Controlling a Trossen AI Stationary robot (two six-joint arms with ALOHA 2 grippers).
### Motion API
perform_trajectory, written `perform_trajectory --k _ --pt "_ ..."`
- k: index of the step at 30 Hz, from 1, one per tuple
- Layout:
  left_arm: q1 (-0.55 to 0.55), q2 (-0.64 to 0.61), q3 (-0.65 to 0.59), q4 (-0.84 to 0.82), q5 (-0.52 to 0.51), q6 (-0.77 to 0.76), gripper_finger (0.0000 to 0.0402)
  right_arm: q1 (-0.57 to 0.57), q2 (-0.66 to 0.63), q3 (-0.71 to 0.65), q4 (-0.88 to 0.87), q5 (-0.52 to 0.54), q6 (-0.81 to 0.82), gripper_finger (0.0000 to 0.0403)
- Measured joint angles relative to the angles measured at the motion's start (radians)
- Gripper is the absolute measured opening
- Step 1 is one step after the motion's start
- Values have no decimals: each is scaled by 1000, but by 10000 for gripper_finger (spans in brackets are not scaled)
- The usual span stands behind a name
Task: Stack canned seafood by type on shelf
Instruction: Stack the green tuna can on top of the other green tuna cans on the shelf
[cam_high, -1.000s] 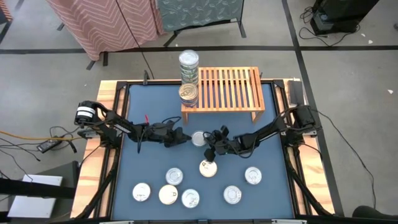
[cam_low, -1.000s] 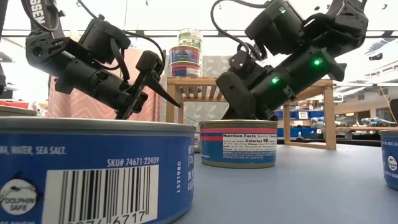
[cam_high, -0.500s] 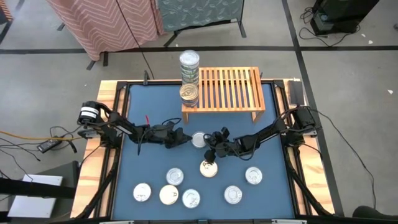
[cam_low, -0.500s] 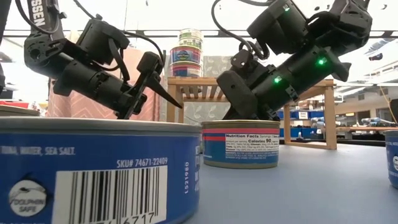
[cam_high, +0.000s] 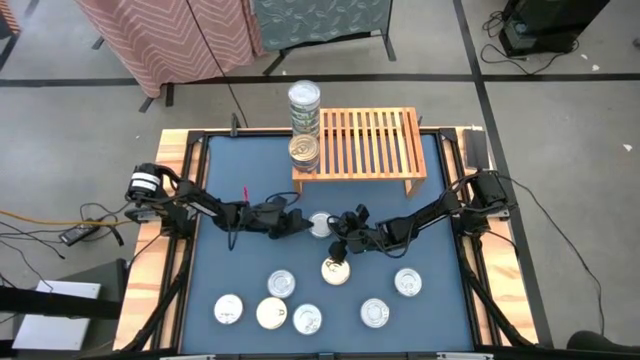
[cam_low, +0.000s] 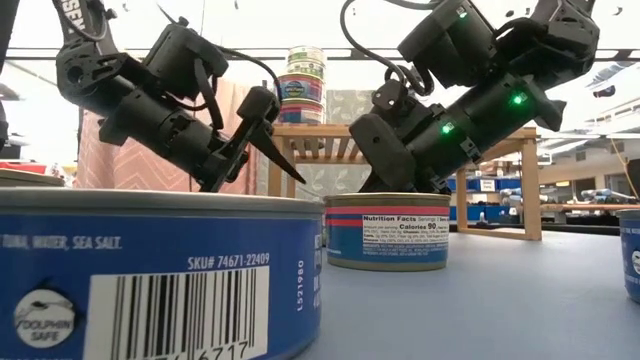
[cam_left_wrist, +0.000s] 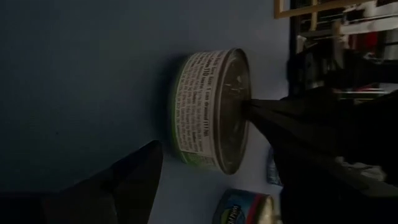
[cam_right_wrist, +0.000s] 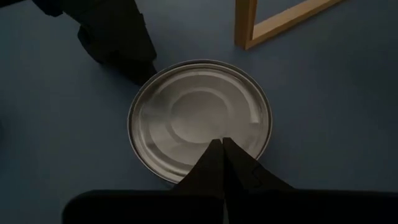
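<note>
Both hands meet at one silver-topped tin

Your left hand (cam_high: 298, 222), fingers apart, flanks the tin (cam_high: 319, 223) on the worktop (cam_high: 440, 250) before the shelf (cam_high: 365, 140); your right hand (cam_high: 338, 236), fingers together, rests on its lid, likely steadying it for the grab.

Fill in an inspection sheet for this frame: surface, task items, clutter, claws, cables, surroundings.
Surface: blue mat in a wooden frame, no spills seen.
Task items: wooden shelf at the far edge carries a tall can stack and a shorter stack in front of it; silver-topped can lies between the arms; seven more loose cans lie on the near half, among them a cream-topped can.
Clutter: nothing seen.
Claws: left claw open, straddling the silver-topped can; right claw shut, its tip over that can's lid.
Cables: orange and black leads on the floor, left of the table.
Surroundings: patterned fabric panels behind the table.
</note>
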Motion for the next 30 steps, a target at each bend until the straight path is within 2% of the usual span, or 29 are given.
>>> perform_trajectory --k 12,21,26,30 --pt "-1 8 17 0 -24 -5 312 5 -2 -24 31 8 -5 0" --pt "0 100 102 -1 -5 1 312 4 -2 -28 32 13 -27 0" --pt "2 104 104 13 -1 1 311 6 -2 -29 31 18 -28 0" --pt "0 108 113 20 -3 3 284 6 -2 -30 30 33 -35 0"
